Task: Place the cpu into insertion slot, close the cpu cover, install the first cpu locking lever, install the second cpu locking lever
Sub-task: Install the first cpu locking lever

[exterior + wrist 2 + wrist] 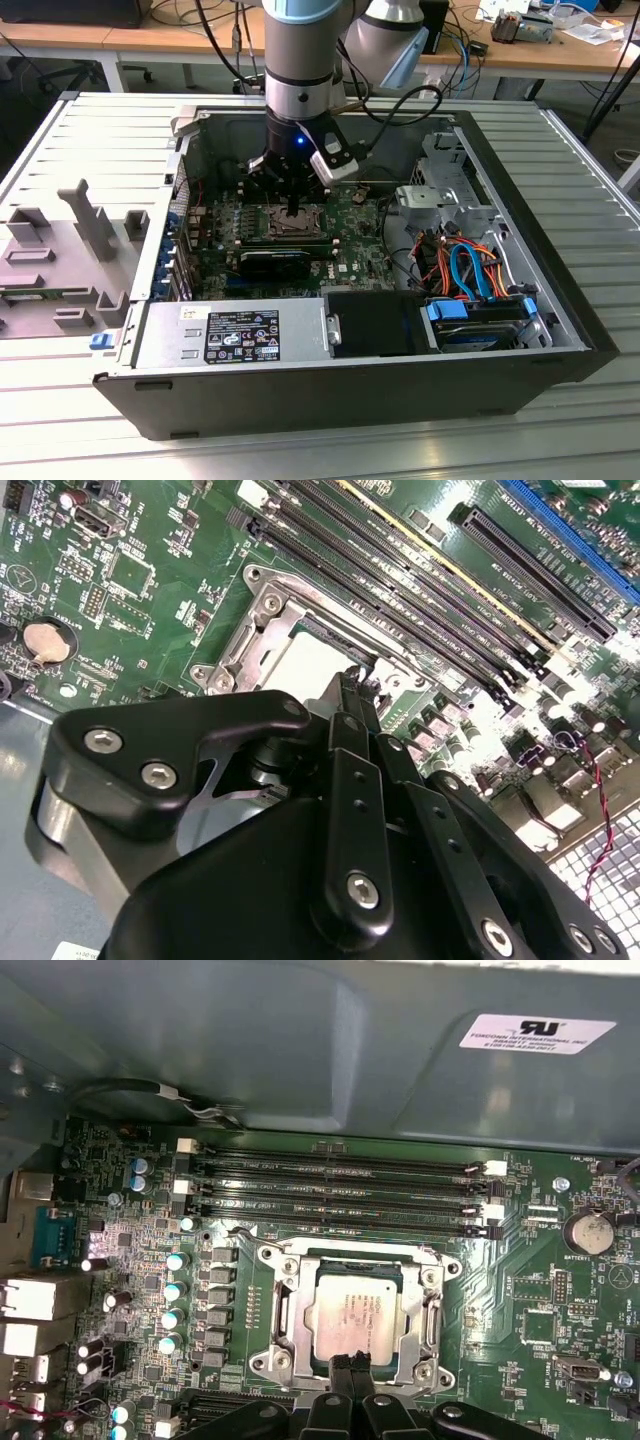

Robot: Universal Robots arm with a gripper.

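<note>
Just below the fingers (343,1370), which are pinched together with nothing seen between them, the cpu (352,1305) lies flat in the insertion slot (360,1264). The cpu cover (433,1310) is down around it, framing its silver top. Beyond it run long black memory slots (340,1185). In the exterior view the gripper (292,207) hangs inside an open computer case (560,300) on the worktop (100,130).

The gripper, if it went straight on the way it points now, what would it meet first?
Probably the small flat square silver-grey cpu, near its edge beside the thin silver metal cpu cover frame; the black gripper points down at it in the first wrist view. Depth is unclear.
</note>
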